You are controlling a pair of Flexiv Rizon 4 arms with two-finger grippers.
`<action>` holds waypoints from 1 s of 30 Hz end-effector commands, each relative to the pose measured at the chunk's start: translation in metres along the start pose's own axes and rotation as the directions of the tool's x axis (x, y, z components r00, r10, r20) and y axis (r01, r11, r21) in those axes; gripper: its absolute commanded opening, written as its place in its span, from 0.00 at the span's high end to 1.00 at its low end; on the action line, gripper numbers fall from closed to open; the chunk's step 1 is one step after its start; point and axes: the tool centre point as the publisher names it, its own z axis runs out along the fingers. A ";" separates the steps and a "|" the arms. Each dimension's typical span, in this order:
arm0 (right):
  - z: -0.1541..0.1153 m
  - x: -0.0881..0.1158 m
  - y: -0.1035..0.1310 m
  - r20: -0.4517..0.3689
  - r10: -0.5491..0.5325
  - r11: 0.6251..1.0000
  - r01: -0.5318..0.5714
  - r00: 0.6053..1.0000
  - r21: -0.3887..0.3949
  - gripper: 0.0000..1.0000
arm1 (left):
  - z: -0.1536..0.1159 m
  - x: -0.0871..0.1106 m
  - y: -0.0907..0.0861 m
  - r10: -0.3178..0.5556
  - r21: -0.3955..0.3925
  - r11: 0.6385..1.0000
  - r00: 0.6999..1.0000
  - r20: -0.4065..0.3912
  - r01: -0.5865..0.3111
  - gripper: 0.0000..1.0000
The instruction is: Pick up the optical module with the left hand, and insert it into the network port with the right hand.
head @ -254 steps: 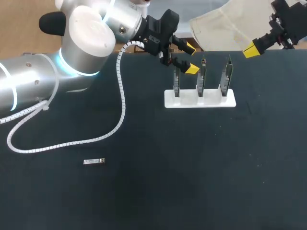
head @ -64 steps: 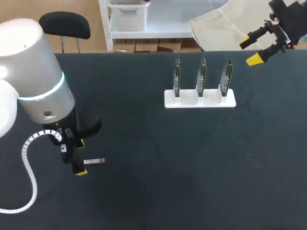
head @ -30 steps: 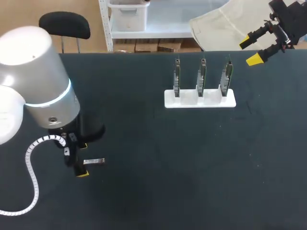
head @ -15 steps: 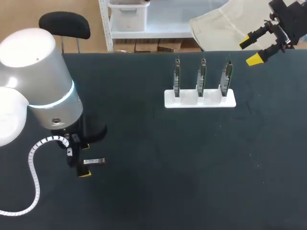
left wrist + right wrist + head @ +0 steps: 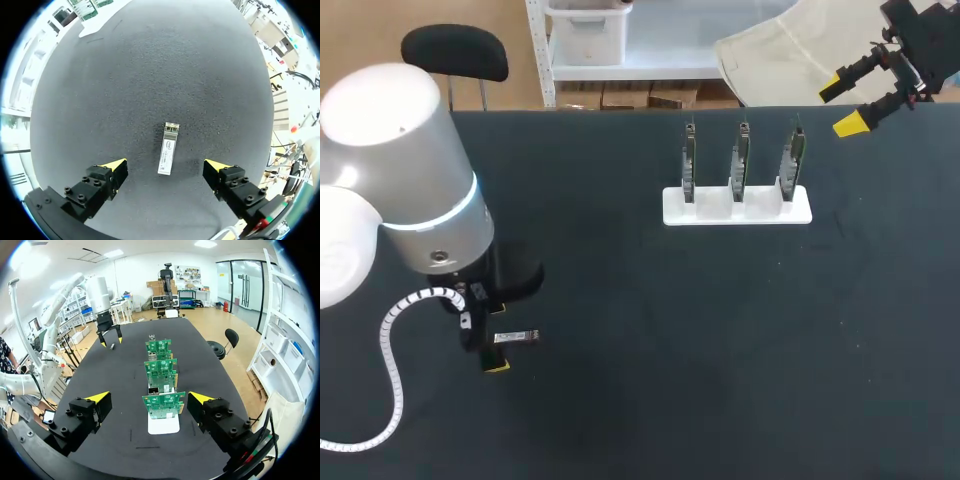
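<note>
**A:** Starting at the left, what have we got?

**B:** The big silver-and-white left arm point(image 5: 410, 200), well to the left of the flat white plastic stand point(image 5: 737, 208) and nearer the robot's side of the table than the stand is. Its left gripper point(image 5: 165, 164) points down at the matte black table point(image 5: 720, 350), fingers spread wide.

**A:** And the module?

**B:** The small, silver, bar-shaped optical module point(image 5: 168, 148) lies flat on the table right under that gripper, well apart from the stand. In the left wrist view its near end sits between the two yellow tips, with bare table showing on either side. Neither finger touches it.

**A:** On to the stand itself.

**B:** It sits toward the table's far edge and carries three green circuit boards point(image 5: 739, 155), upright in a row. In the right wrist view they line up one behind another.

**A:** And over on the right?

**B:** The right gripper point(image 5: 841, 106) hangs in the air beyond the stand's right end, by the far edge. Its fingers are parted and empty, and it looks back along the boards.
</note>
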 end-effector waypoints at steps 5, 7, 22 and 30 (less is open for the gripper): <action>0.000 0.000 -0.001 0.000 0.000 1.000 0.000 1.000 -0.001 0.00 | 0.001 -0.003 -0.001 0.002 -0.001 1.000 1.000 -0.002 -0.002 0.00; 0.000 0.000 -0.001 0.000 0.000 1.000 0.000 1.000 -0.001 0.00 | 0.001 -0.005 -0.002 0.003 -0.002 1.000 1.000 0.000 -0.003 0.00; 0.000 0.000 -0.001 0.000 0.000 1.000 0.000 1.000 -0.001 0.00 | 0.002 -0.004 -0.005 0.003 0.001 1.000 1.000 -0.015 -0.003 0.00; 0.000 0.000 -0.001 0.000 0.000 1.000 0.000 1.000 -0.001 0.00 | 0.003 -0.001 -0.004 -0.004 0.004 1.000 1.000 -0.026 0.004 0.00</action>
